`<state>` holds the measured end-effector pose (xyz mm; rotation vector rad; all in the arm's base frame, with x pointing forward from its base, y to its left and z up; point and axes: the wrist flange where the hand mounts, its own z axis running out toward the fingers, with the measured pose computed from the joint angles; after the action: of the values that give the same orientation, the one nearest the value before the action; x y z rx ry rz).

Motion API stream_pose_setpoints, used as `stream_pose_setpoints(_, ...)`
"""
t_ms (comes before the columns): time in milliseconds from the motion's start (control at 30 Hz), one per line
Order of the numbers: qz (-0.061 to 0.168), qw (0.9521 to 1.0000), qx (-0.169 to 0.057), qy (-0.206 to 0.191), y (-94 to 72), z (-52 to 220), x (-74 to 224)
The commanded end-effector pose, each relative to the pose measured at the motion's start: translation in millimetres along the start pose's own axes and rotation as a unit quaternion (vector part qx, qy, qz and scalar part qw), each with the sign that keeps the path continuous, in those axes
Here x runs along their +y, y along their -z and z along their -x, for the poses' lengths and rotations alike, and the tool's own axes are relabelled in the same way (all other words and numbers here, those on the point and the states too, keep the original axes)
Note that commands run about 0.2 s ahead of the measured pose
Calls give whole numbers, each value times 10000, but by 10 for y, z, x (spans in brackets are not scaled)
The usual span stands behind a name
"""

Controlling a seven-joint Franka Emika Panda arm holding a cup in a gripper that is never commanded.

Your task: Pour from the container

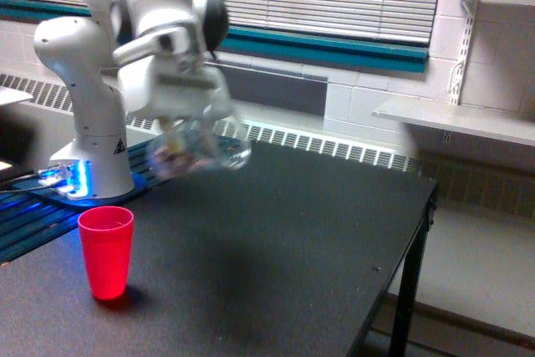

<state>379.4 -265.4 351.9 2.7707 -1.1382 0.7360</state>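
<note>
We see a white robot arm [92, 81] whose pincer [180, 119] carries a clear, see-through plastic cup-like container [196, 150] in the air above a dark, matt desk [292, 257]. The container is blurred, so its outline is soft. It hangs tilted, above and towards the exterior view's right of an opaque red plastic cup [106, 252], which stands upright on the desk near the front edge. The two are apart, not touching.

The pincer's jaws are hidden behind the blur and the arm's white housing. We judge them clamped on the container's wall, since the container hangs from them off the desk.

We judge the container light and thin-walled, likely to flex if squeezed hard, and smooth enough to slip. A hold around the side wall suits it, firm but not crushing.

Through the clear wall we make out a small cluster of brownish-pink pieces, gathered low inside. They look loose and dry, so they should tumble out together once the tilt is steep enough. We cannot count them.

We cannot see into the red cup, so whether it holds anything is unknown. None of the pieces is visible on the desk.
</note>
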Motion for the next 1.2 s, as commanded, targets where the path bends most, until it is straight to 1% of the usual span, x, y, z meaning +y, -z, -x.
stream_pose_setpoints(33, 196, 9994, -85, 289, -82, 226, 390)
stream_pose_setpoints(100, 244, 9992, -138, 283, -111, 306, 499)
stream_pose_setpoints(200, 304, 9991, -154, 254, -122, 356, 636)
stream_pose_setpoints(367, 417, 9989, -130, 159, -101, 340, 856)
stream_pose_setpoints(567, 476, 9988, -75, 105, -31, 294, 1024)
stream_pose_setpoints(667, 529, 9985, -95, 110, -14, 323, 1107)
stream_pose_setpoints(900, 671, 9974, -194, 162, -25, 508, 1280)
stream_pose_setpoints(1200, 788, 9962, -295, 206, -34, 758, 1421)
